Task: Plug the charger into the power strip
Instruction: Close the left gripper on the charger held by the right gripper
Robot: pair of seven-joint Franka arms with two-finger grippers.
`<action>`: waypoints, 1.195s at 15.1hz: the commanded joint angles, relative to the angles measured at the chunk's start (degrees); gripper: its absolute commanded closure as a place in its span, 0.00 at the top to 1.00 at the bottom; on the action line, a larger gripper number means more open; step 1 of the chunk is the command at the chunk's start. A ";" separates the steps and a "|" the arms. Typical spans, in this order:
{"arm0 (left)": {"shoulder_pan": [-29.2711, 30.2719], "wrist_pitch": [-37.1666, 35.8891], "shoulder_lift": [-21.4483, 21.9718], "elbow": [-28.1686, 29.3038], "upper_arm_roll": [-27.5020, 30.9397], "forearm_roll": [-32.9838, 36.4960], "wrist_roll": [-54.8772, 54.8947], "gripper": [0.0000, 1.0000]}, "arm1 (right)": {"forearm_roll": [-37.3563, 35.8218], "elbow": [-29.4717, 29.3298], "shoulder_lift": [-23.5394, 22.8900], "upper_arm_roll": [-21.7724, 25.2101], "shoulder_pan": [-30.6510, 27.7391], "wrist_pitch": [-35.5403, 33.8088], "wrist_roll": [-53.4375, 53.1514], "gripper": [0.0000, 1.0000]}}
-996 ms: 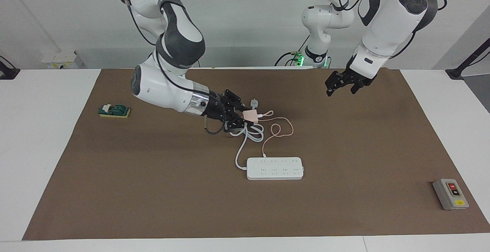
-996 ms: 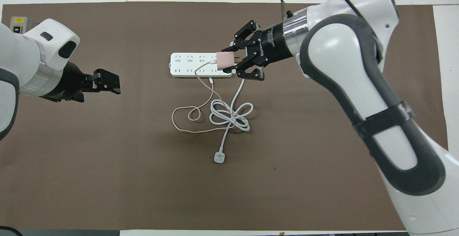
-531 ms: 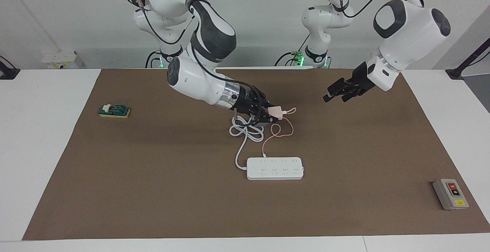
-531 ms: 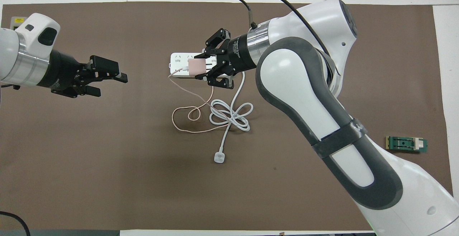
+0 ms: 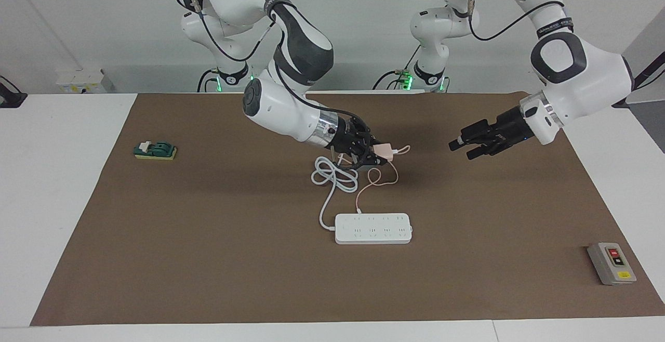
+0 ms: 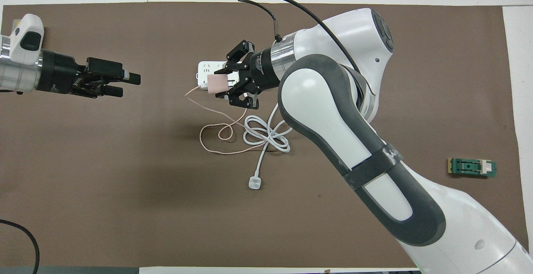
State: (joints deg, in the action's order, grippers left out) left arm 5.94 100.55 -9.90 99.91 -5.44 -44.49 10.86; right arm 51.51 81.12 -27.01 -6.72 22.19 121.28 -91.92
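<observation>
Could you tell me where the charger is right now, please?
The charger is off the table, held in the right hand above the mat, over the pink cable's loops, with the power strip lying farther from the robots.

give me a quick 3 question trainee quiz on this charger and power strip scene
1. True or false: the charger is already plugged into the power strip.
2. Which gripper holds the charger? A) left gripper B) right gripper C) neither
3. Fill in: the left gripper is ____ and holds nothing.

Key
1. False. The charger is up in the air, and the power strip lies on the brown mat with no plug in its sockets.
2. B. The right gripper is shut on the charger, with the pink cable trailing down to the mat.
3. Open. It hangs in the air toward the left arm's end of the table.
</observation>
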 commanded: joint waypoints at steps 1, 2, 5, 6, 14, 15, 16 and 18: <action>1.53 0.61 -0.20 4.67 -0.36 -7.69 8.80 1.00 | 0.43 0.00 -0.23 0.22 0.40 1.58 -1.42 0.00; 1.62 0.61 -0.20 5.90 -0.36 -10.59 10.91 1.00 | 0.43 0.09 -0.23 0.22 0.40 1.59 -1.42 0.00; 1.44 0.61 -0.99 7.50 -0.36 -16.58 14.00 1.00 | 0.43 0.09 -0.67 0.22 0.40 1.85 -1.68 0.00; 1.36 0.70 -1.52 7.49 -0.36 -17.11 14.70 1.00 | 0.43 0.09 -0.76 0.22 0.40 1.85 -1.86 0.00; -2.68 0.61 -2.66 12.49 -0.45 -38.10 24.02 1.00 | 0.69 0.00 -0.76 0.22 0.22 1.76 -1.95 0.00; -2.86 0.61 -2.84 12.59 -0.45 -39.95 25.16 1.00 | 0.78 0.00 -0.76 0.22 0.22 1.76 -1.95 0.00; -3.39 0.61 -2.93 12.59 -0.45 -40.49 26.30 1.00 | 0.78 0.00 -0.76 0.22 0.22 1.76 -1.95 0.00; -4.09 0.35 -3.02 12.85 -0.45 -40.67 29.19 1.00 | 0.96 0.00 -0.76 0.22 0.22 1.76 -1.95 0.00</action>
State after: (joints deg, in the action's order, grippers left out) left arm 3.09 100.54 -13.12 111.64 -6.46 -83.28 36.18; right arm 51.51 81.19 -27.79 -6.63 22.21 122.16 -92.39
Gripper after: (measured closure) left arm 0.000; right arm 0.524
